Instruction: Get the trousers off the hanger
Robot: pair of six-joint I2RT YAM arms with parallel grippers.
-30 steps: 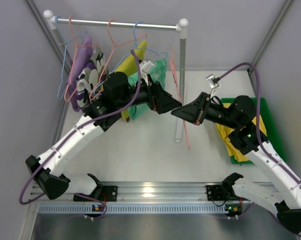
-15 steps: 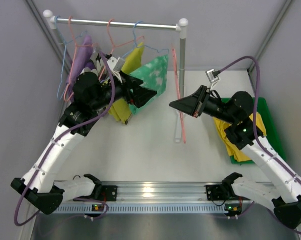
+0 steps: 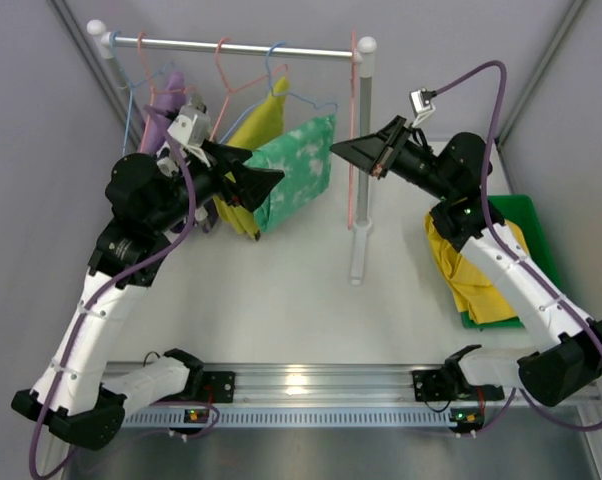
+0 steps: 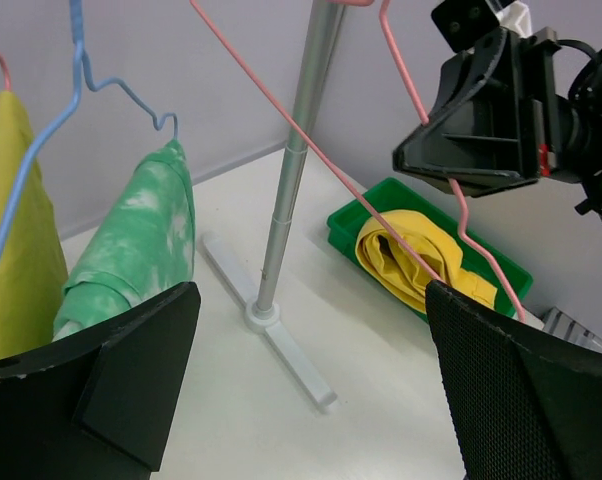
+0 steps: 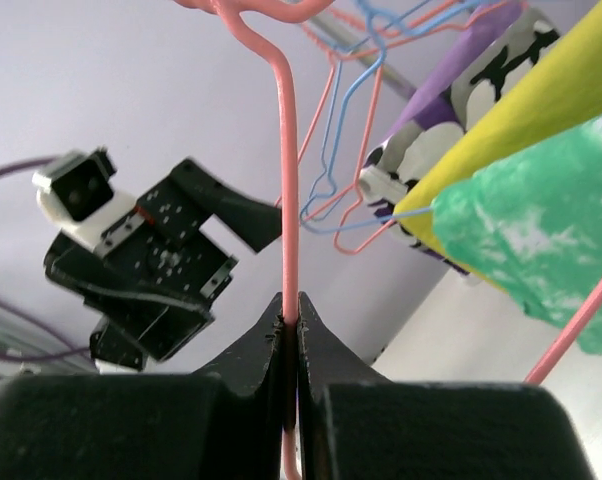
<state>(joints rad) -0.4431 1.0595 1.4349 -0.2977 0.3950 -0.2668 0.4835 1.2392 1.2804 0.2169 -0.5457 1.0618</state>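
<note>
1. No readable text, number, brand or sign anywhere in the three views.
2. On the mint green trousers: mottled colour only, no lettering.
3. On the camouflage garment: black, white and purple patches only, no letters.
4. On the pink hanger: bare wire, no tag or print.
5. On the small boards along the rail at the near edge: lit dots, any print too small to read.
</note>
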